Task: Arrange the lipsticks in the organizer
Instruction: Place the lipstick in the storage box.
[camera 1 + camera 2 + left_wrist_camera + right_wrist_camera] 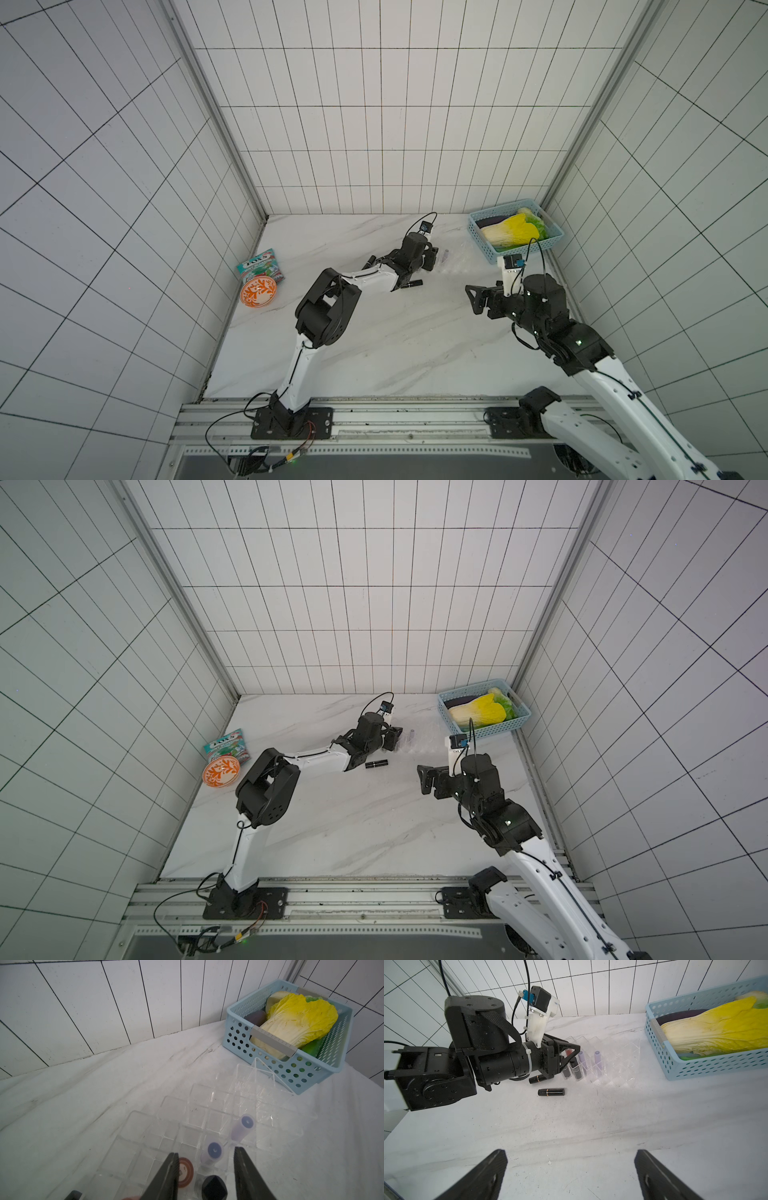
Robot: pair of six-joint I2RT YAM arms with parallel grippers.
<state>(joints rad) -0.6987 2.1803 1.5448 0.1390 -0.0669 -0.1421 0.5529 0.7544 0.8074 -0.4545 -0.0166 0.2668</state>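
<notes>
The clear organizer (207,1105) stands on the marble table, left of the basket; it also shows faintly in a top view (415,742). Upright in its slots are two lavender-capped lipsticks (247,1122), a reddish-brown one (185,1172) and a black one (214,1187). My left gripper (205,1150) hangs over the near slots, open, its fingers on either side of the black lipstick without touching it. A loose black lipstick (551,1092) lies on the table and another (537,1079) lies partly under the left wrist. My right gripper (571,1153) is open and holds nothing, well short of the organizer.
A light-blue perforated basket (473,226) with a cabbage sits in the far right corner, close behind the organizer. A candy bag (261,266) and an orange patterned bowl (257,293) lie by the left wall. The left arm (477,1059) reaches in from the left to the organizer's left end.
</notes>
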